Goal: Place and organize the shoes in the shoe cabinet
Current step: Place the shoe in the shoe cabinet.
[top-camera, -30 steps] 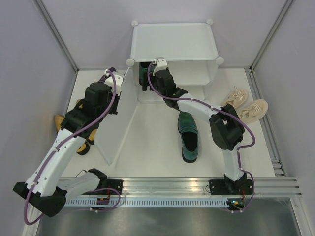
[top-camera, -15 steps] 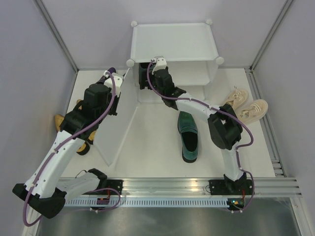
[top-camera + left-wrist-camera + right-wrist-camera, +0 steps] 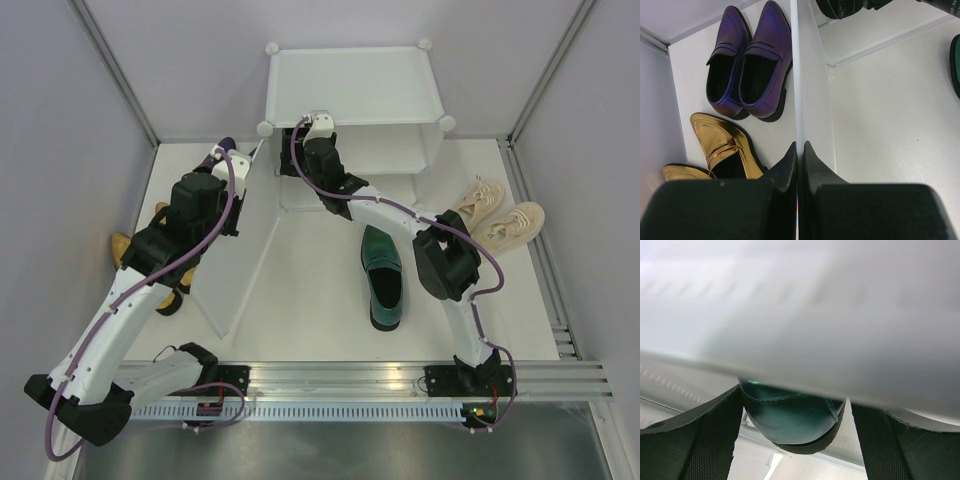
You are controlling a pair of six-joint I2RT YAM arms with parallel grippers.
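The white shoe cabinet [image 3: 350,85] stands at the back, its frosted door panel [image 3: 240,250] swung open to the left. My left gripper [image 3: 800,145] is shut on the thin edge of the door panel [image 3: 794,75]. My right gripper [image 3: 795,397] reaches into the upper tier, its fingers open on either side of the heel of a dark green loafer [image 3: 790,415], with a small gap on the right side. The other green loafer [image 3: 383,280] lies on the floor in front. Purple shoes [image 3: 752,65] and gold loafers [image 3: 725,145] sit left of the door. Beige sneakers [image 3: 500,215] lie at the right.
Grey walls close in the white floor on the left, right and back. The open door panel divides the left strip, where the purple and gold shoes lie, from the middle. A metal rail [image 3: 400,380] carries both arm bases at the near edge.
My right arm has pushed a little further into the cabinet's upper tier with the green loafer ahead of it. The left arm and the door have stayed put.
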